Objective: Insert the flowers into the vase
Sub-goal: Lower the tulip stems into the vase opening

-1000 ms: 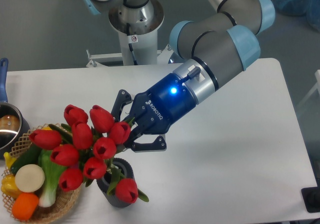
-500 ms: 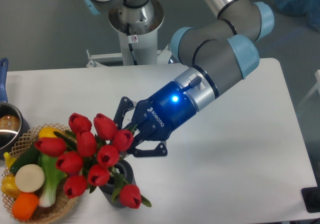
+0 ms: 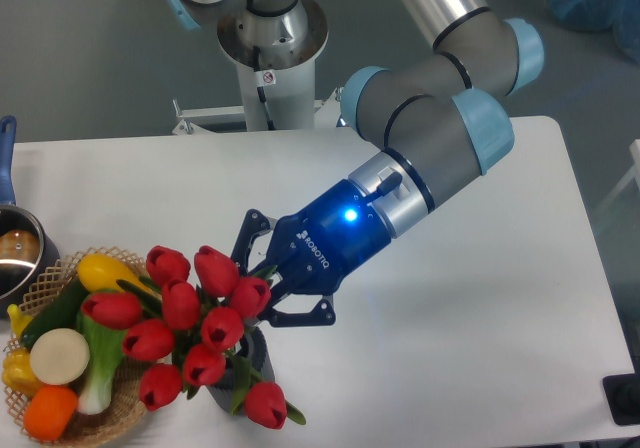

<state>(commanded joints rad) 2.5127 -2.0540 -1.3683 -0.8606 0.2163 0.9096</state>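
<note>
The flowers (image 3: 190, 318), a bunch of red tulips with green stems and leaves, lean to the left over the vase (image 3: 257, 352). The vase is a short dark grey cylinder near the table's front edge, mostly hidden behind buds and leaves. One bud hangs in front of the vase. My gripper (image 3: 266, 286) is just above and right of the vase, shut on the flower stems. I cannot see whether the stem ends are inside the vase's mouth.
A wicker basket (image 3: 118, 423) with toy vegetables stands at the front left, touching the tulip buds in the picture. A steel pot (image 3: 14, 256) with a blue handle is at the left edge. The robot's base (image 3: 270, 43) is at the back.
My gripper has moved down and slightly right with the flowers. The bunch now sits lower over the vase and covers more of it.
</note>
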